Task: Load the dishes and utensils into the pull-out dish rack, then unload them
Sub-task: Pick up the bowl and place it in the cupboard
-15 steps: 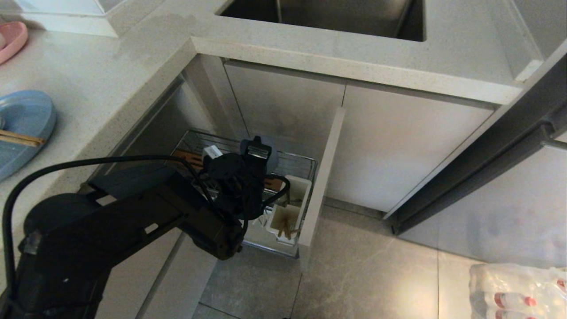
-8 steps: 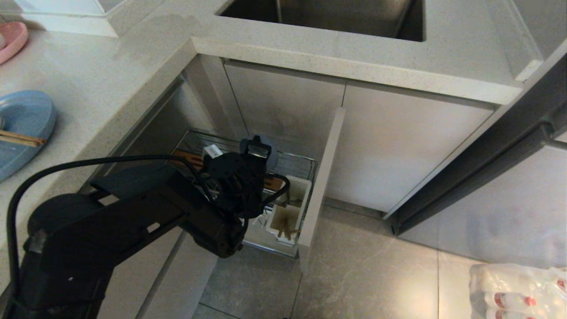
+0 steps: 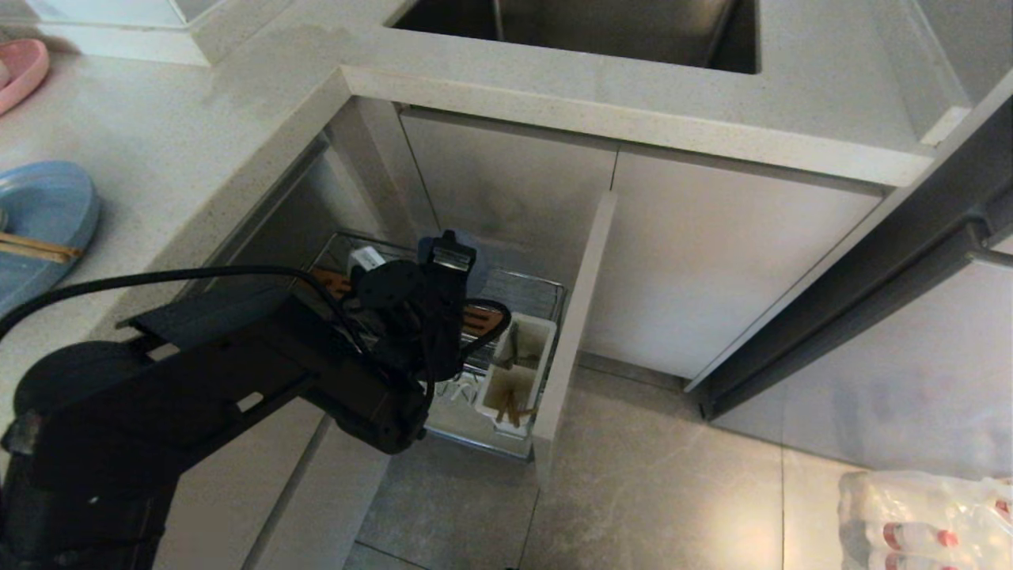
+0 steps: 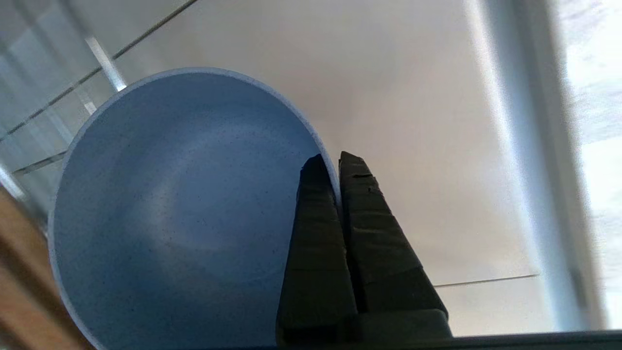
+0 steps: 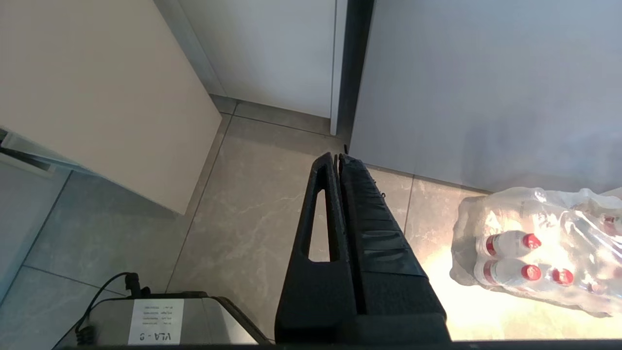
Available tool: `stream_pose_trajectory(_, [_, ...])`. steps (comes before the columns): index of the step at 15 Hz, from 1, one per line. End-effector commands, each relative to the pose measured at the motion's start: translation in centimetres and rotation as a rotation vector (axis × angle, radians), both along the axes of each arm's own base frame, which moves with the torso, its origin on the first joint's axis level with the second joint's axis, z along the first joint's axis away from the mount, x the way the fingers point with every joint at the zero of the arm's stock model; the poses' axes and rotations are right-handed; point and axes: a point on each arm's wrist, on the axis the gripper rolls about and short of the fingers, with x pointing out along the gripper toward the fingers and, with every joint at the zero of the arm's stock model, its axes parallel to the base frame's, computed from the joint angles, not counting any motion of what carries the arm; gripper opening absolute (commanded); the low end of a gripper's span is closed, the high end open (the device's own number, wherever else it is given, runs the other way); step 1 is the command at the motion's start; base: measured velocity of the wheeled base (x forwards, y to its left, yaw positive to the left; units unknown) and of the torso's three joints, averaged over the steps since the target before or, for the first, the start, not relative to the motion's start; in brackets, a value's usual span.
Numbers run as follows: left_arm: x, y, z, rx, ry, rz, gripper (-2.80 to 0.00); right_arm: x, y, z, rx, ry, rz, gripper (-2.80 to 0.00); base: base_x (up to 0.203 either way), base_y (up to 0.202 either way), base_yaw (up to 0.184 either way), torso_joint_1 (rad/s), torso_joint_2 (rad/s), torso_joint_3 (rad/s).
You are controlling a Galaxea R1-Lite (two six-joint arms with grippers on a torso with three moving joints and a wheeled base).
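My left gripper (image 4: 335,160) is shut on the rim of the light-blue bowl (image 4: 184,209), one finger inside and one outside. In the head view the bowl (image 3: 481,269) peeks out behind my left wrist, held over the pull-out dish rack (image 3: 546,289). The rack's wooden strip (image 3: 484,318) and white utensil cup (image 3: 518,372) show beside the arm, with chopsticks (image 3: 510,412) standing in the cup. The light-blue plate (image 3: 47,214) lies on the counter at the far left with more chopsticks (image 3: 36,249) across it. My right gripper (image 5: 337,156) hangs shut over the floor, holding nothing.
The rack's beige front panel (image 3: 574,332) stands out from the cabinet. A sink (image 3: 586,28) is set in the counter above. A pink plate (image 3: 20,67) sits at the counter's far left. A wrapped pack of bottles (image 3: 926,518) lies on the floor at the right.
My left arm has lifted the bowl a little, up and to the left over the rack. The gripper stays shut on it. Nothing else moved.
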Motion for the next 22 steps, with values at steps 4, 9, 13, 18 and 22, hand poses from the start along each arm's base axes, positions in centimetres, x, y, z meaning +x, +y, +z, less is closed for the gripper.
stream_pose_trajectory(4, [-0.6,0.2,1.2,-0.024,-0.029,-0.005,-2.8,0.0,0.0,0.0,0.0,0.001,0.0,-2.8,0.0,0.0,0.0,0.0,0.0,0.0])
stream_pose_trajectory(9, [-0.1,0.8,1.1,-0.02,-0.031,0.002,-2.8,0.0,0.0,0.0,0.0,0.001,0.0,-2.8,0.0,0.0,0.0,0.0,0.0,0.0])
stream_pose_trajectory(13, [0.8,1.0,1.9,-0.058,-0.054,0.053,-2.8,0.0,0.0,0.0,0.0,0.001,0.0,-2.8,0.0,0.0,0.0,0.0,0.0,0.0])
stream_pose_trajectory(18, [1.3,0.0,2.2,-0.068,0.001,0.106,-2.8,0.0,0.0,0.0,0.0,0.001,0.0,-2.8,0.0,0.0,0.0,0.0,0.0,0.0])
stream_pose_trajectory(22, [1.9,-0.4,1.8,-0.122,-0.053,0.108,-2.8,0.0,0.0,0.0,0.0,0.001,0.0,-2.8,0.0,0.0,0.0,0.0,0.0,0.0])
